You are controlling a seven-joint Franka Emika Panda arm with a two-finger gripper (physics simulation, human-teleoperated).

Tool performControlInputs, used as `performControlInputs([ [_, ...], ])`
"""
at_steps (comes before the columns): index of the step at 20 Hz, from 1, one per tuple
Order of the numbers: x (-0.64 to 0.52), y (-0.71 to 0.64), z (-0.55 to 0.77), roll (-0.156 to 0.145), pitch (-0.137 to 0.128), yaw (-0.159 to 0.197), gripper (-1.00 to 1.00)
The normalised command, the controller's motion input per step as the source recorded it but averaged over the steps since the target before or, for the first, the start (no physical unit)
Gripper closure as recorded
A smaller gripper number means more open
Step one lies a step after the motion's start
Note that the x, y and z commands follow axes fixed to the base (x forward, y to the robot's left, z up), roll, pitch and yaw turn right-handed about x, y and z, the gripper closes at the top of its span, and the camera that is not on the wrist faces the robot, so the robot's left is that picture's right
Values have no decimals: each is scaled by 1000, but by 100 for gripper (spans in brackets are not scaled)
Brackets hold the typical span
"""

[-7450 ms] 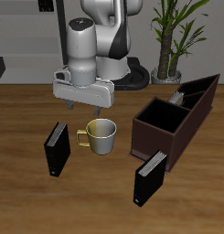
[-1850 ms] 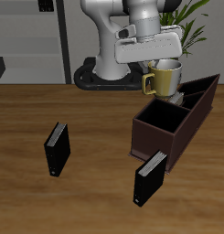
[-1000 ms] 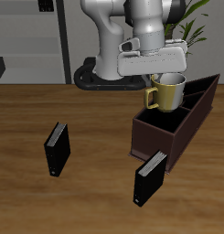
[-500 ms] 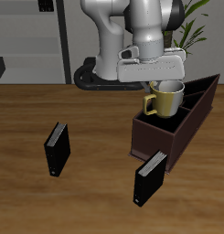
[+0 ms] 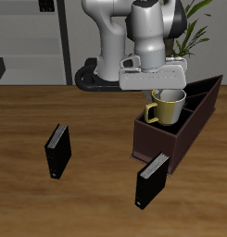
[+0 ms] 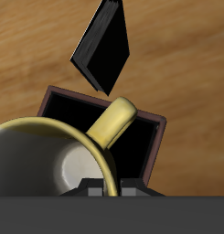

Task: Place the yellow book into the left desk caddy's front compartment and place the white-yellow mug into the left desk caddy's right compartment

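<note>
My gripper (image 5: 167,92) is shut on the rim of the white-yellow mug (image 5: 169,108), next to its yellow handle (image 5: 151,115). The mug hangs upright over the large square bin of the dark maroon left desk caddy (image 5: 159,139), its base about level with the bin's rim. In the wrist view the mug (image 6: 49,169) and its handle (image 6: 113,126) fill the foreground over the bin's dark inside (image 6: 81,108), with my gripper (image 6: 112,189) at the rim. The yellow book is hidden.
One black book (image 5: 57,151) stands on the wooden table away from the caddy. Another black book (image 5: 151,180) stands just in front of the caddy, also in the wrist view (image 6: 104,50). A potted plant (image 5: 200,37) stands behind the caddy.
My gripper has carried the mug from the table up and across to the caddy. In the last second it has come down over the large bin.
</note>
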Motion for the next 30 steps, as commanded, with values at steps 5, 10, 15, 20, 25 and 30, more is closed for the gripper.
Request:
performControlInputs([
  [5, -16, 41, -158, 9, 17, 4, 100],
  [10, 19, -7, -193, -3, 29, -7, 100],
  [15, -46, 4, -85, 5, 16, -29, 100],
  [20, -202, 69, -5, 30, -7, -19, 100],
  [25, -256, 180, -30, 51, 2, 0, 100],
  [30, 17, 12, -69, 7, 15, 1, 100],
])
